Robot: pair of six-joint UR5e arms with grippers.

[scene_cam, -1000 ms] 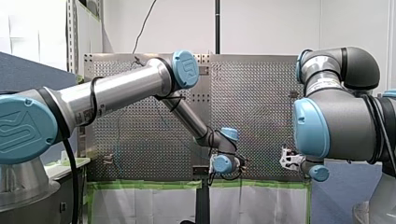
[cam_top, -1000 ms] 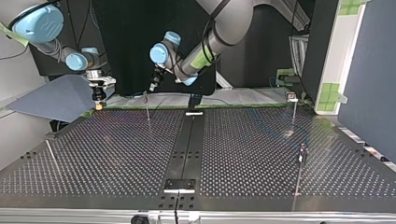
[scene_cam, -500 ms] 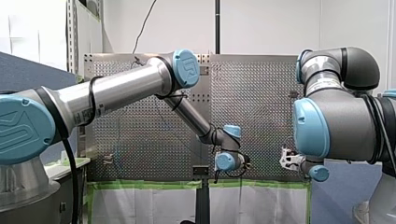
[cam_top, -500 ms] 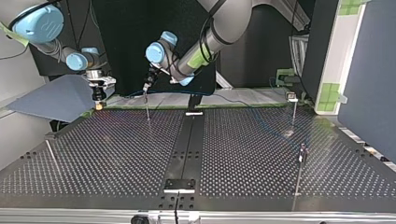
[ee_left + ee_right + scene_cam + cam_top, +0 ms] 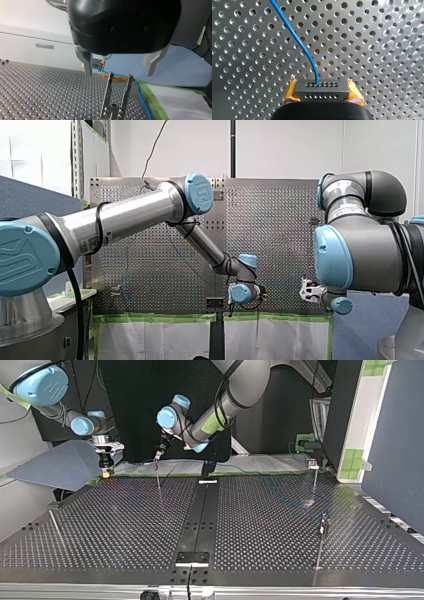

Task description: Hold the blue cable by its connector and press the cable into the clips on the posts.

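My right gripper (image 5: 322, 96) is shut on the black connector (image 5: 322, 88), its yellow pads on either side, and the blue cable (image 5: 299, 37) runs out of the connector over the perforated table. My left gripper (image 5: 118, 74) is open, its metal fingers (image 5: 87, 65) wide apart above a two-pronged clip post (image 5: 117, 97). The blue cable (image 5: 142, 97) crosses the top of that clip between the fingers. In the top view my left gripper (image 5: 159, 455) hangs over the far post (image 5: 158, 476) and my right gripper (image 5: 105, 464) is left of it.
More thin posts stand at the top view's right (image 5: 314, 476), at its nearer right (image 5: 323, 527) and at its near left (image 5: 56, 527). A black rail (image 5: 200, 515) runs down the middle of the table. Green tape (image 5: 152, 100) lines the far edge.
My left gripper has moved toward the top view's left, from beside the far post to just above it, and stays open. My right arm has not moved.
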